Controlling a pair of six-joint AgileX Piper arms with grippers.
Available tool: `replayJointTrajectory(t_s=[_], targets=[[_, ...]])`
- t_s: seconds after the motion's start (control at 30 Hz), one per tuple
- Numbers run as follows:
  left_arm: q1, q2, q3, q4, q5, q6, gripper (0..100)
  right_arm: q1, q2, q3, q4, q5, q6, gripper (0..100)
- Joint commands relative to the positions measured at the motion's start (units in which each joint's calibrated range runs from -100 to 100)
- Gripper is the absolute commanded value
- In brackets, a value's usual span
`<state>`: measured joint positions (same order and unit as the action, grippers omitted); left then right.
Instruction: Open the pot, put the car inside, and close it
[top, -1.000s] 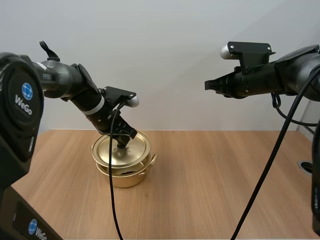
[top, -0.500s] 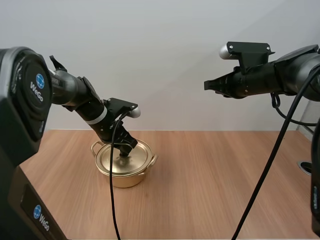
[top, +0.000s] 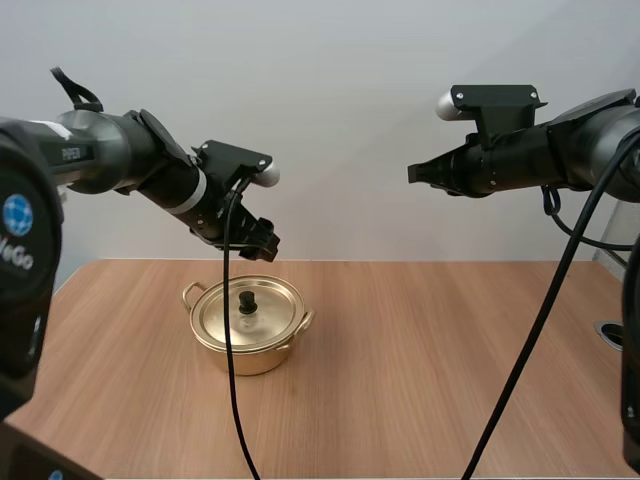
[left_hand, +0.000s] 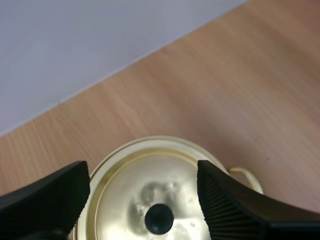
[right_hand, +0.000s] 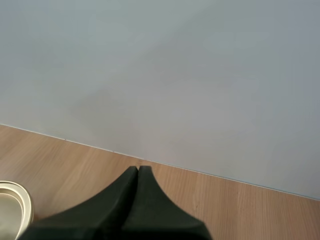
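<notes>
A wooden counter (top: 430, 360) runs beneath a plain pale wall (top: 330, 100). A gold-coloured pot (top: 245, 345) stands upright on the counter; all positions below are given relative to it. Its lid (top: 270, 312) sits flat on top and closes the pot, and a black knob (top: 247, 299) stands at the lid's centre. One loop handle (top: 191, 293) projects from the pot's far-left side, and a second projects from its right side.

The left claw (top: 262, 243) hangs in the air above the pot, toward its rear edge, clear of the lid and the knob. In the left wrist view this claw (left_hand: 141, 172) is released. Its two fingers (left_hand: 50, 195) stand wide apart with ribbed faces turned to each other. The lid and knob are seen between them, and nothing is gripped.

The right claw (top: 414, 172) is held high, well to the right of the pot and well above it, with its tip pointing back toward the pot's side. In the right wrist view this claw (right_hand: 138, 171) is clenched on nothing, its fingers pressed together into one dark wedge. An edge of the pot (right_hand: 20, 197) shows on the counter beyond it.
</notes>
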<state>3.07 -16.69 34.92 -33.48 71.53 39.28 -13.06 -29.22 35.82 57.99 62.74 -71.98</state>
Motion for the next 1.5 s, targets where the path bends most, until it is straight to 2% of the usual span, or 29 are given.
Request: replayJointTrajectory(t_s=[0.0, 0.1, 0.17, 0.3, 0.37, 0.43, 0.5, 0.6, 0.73, 0.8, 0.87, 1.0, 1.1, 1.2, 1.27, 1.33, 1.37, 1.47], targets=[[0.73, -17.01, 1.72, -20.04, -0.08, 12.20, 100, -0.03, 0.06, -0.02, 0.00, 0.06, -1.11, 0], [2.62, -32.13, 7.20, -28.38, -2.41, 15.77, 100, -0.03, -0.18, 0.11, 0.00, 0.58, -2.18, 0], [3.74, -44.46, 11.72, -30.39, -7.25, 17.94, 100, -0.03, -0.96, 0.88, 1.59, 1.24, -4.77, 0], [5.17, -64.79, 21.51, -30.12, -20.11, 13.22, 100, -0.03, -6.23, 6.85, 12.36, 1.24, -16.22, 0], [5.25, -69.19, 24.40, -26.62, -20.31, 5.60, 100, -0.03, -10.18, 10.73, 18.34, 0.90, -21.27, 0], [5.79, -71.34, 26.28, -19.77, -13.66, -2.92, 100, -0.03, -14.21, 15.81, 24.81, 0.53, -25.18, 0], [6.22, -72.80, 27.49, -13.55, -8.74, -6.58, 100, -0.03, -19.18, 21.52, 31.09, 0.48, -28.02, 0], [6.30, -75.54, 29.26, -5.49, -13.41, -9.50, 100, -0.03, -27.85, 29.69, 38.63, 0.66, -28.02, 0], [6.13, -78.19, 32.54, 0.67, -32.70, -18.57, 100, -0.03, -40.57, 37.44, 42.01, 1.24, -28.02, 0], [5.55, -78.19, 34.93, 1.04, -35.92, -19.78, 100, -0.03, -42.88, 39.15, 41.32, 1.24, -28.02, 0], [4.17, -78.19, 38.03, 1.45, -35.67, -19.35, 100, -0.03, -44.01, 39.94, 40.62, 1.24, -28.02, 0], [0.32, -78.48, 42.60, 6.87, -36.52, -18.99, 100, -0.03, -48.15, 40.05, 35.24, -9.66, -28.02, 0], [-2.78, -80.02, 47.24, 13.42, -43.28, -20.13, 100, -0.03, -53.30, 40.05, 25.32, -20.88, -20.50, 0], [-4.41, -81.94, 53.23, 21.98, -50.67, -27.67, 100, -0.03, -57.97, 40.05, 5.74, -24.89, -7.80, 0], [-5.07, -83.19, 57.15, 27.19, -50.88, -37.39, 100, -0.03, -60.84, 40.05, -8.71, -23.18, 5.44, 0], [-5.34, -83.31, 58.96, 32.44, -51.73, -46.25, 100, -0.03, -62.84, 40.05, -20.07, -18.66, 19.28, 0], [-5.34, -83.31, 59.19, 35.13, -51.11, -51.46, 100, -0.03, -63.63, 40.05, -25.29, -15.83, 25.26, 0], [-5.34, -83.31, 59.48, 42.42, -43.49, -63.52, 100, -0.03, -64.37, 40.05, -36.75, -8.75, 36.48, 0]])
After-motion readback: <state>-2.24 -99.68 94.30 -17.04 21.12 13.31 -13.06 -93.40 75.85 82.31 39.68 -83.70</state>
